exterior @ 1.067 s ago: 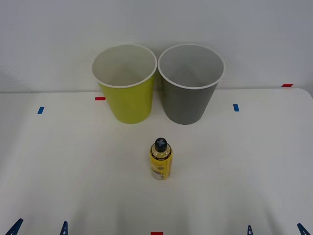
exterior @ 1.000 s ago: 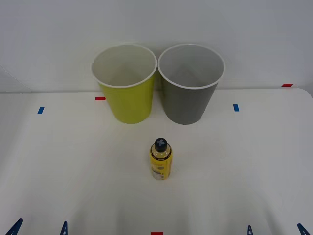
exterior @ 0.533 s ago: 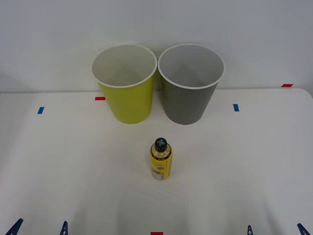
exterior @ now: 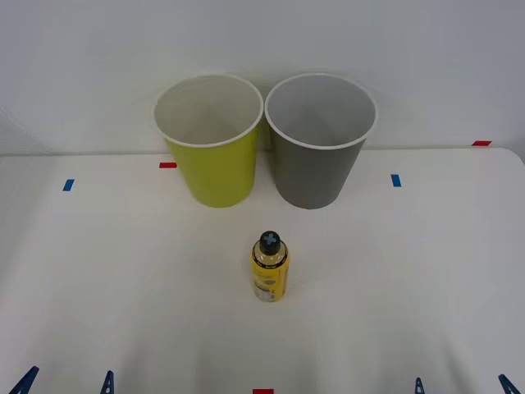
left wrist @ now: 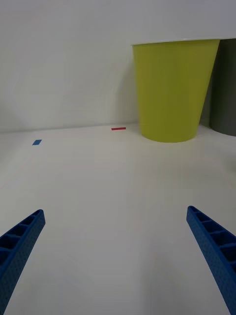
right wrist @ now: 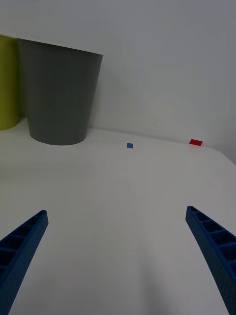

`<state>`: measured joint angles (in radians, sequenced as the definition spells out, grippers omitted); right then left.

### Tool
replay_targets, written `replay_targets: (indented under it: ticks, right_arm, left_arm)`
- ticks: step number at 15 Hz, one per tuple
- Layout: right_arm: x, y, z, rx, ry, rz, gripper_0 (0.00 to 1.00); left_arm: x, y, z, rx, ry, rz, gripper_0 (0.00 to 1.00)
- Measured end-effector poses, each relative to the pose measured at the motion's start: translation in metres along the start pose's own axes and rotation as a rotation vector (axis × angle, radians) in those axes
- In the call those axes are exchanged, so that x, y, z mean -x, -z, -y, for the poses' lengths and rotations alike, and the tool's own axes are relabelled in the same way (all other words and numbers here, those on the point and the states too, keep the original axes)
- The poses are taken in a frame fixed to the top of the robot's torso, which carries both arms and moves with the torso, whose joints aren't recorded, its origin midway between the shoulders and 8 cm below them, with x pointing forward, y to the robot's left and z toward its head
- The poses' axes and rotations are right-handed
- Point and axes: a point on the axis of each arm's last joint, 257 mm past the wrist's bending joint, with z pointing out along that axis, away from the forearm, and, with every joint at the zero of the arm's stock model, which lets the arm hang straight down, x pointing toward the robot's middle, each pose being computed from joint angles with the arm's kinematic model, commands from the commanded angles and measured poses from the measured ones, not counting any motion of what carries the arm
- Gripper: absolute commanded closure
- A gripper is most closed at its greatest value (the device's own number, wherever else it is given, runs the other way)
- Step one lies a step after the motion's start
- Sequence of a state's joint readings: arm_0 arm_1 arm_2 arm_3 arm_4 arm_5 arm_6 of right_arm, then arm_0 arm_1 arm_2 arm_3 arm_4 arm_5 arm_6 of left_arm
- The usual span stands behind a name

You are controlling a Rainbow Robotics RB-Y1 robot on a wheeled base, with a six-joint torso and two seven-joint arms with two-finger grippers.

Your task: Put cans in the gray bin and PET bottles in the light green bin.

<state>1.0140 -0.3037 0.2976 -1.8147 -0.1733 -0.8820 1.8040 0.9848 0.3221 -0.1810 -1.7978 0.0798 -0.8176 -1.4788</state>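
A small PET bottle [exterior: 270,269] with a black cap and yellow label stands upright mid-table in the front view. Behind it, side by side against the wall, are the light green bin [exterior: 211,141] on the left and the gray bin [exterior: 319,141] on the right, both upright with nothing showing inside. My left gripper [exterior: 66,383] sits open at the table's near left edge, facing the light green bin [left wrist: 173,91]. My right gripper [exterior: 463,386] sits open at the near right edge, facing the gray bin [right wrist: 61,92]. Neither holds anything.
The white table [exterior: 123,279] carries small tape marks: blue [exterior: 68,185] and red [exterior: 167,165] on the left, blue [exterior: 396,180] and red [exterior: 481,143] on the right, red [exterior: 262,391] at the near edge. A white wall stands right behind the bins.
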Motion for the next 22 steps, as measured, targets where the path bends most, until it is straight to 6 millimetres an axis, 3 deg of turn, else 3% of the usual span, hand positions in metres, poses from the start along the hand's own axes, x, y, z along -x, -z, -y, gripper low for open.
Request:
replay_targets:
  ticks: [22]
  right_arm:
    - [0.0000, 0.0000, 0.0000, 0.000, 0.000, 0.000, 0.03]
  left_arm:
    - [0.0000, 0.0000, 0.0000, 0.000, 0.000, 0.000, 0.00]
